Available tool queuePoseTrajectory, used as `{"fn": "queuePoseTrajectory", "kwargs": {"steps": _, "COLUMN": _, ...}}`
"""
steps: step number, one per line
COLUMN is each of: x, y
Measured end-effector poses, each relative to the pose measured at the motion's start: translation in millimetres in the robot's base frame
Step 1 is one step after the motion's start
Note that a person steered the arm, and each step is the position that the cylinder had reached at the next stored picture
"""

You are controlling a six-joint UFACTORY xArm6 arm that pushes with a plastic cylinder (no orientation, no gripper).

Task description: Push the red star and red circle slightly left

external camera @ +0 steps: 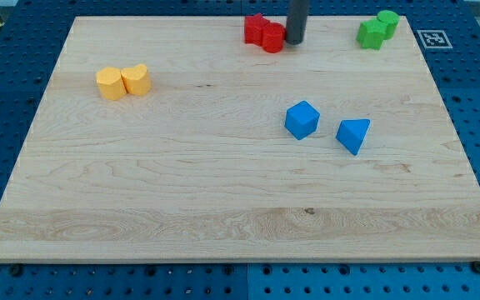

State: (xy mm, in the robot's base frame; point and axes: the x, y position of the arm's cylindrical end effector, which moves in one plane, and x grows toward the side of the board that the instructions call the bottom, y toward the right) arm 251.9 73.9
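Pressing two red blocks leftward along the top edge

The robot's tip (295, 42) has no jaws to open or shut; it is a plain rod standing at the view's top of the wooden board (223, 200), right up against the red circle (273, 38), apparently touching its right side. The red star (256, 29) sits just beyond the circle, on the tip's left, the two reds touching. Both look like small, rigid, light pieces that should slide easily on smooth wood, though the round one may roll off line if struck off-centre; a push through the circle's right face, aimed at the star, seems the soundest contact. Leftward of the tip the board is open a long way, with the two yellow blocks (123, 82) well apart and lower. The top edge lies close above the reds, so any upward drift risks tipping them off. Two green blocks (377, 30) stand to the tip's right, and a blue cube (302, 119) and blue wedge (353, 134) lie well below it
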Motion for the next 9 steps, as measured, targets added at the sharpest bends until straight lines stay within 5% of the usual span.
{"fn": "queuePoseTrajectory", "kwargs": {"steps": 3, "x": -19, "y": 34}}
{"fn": "queuePoseTrajectory", "kwargs": {"steps": 9, "x": -37, "y": -69}}
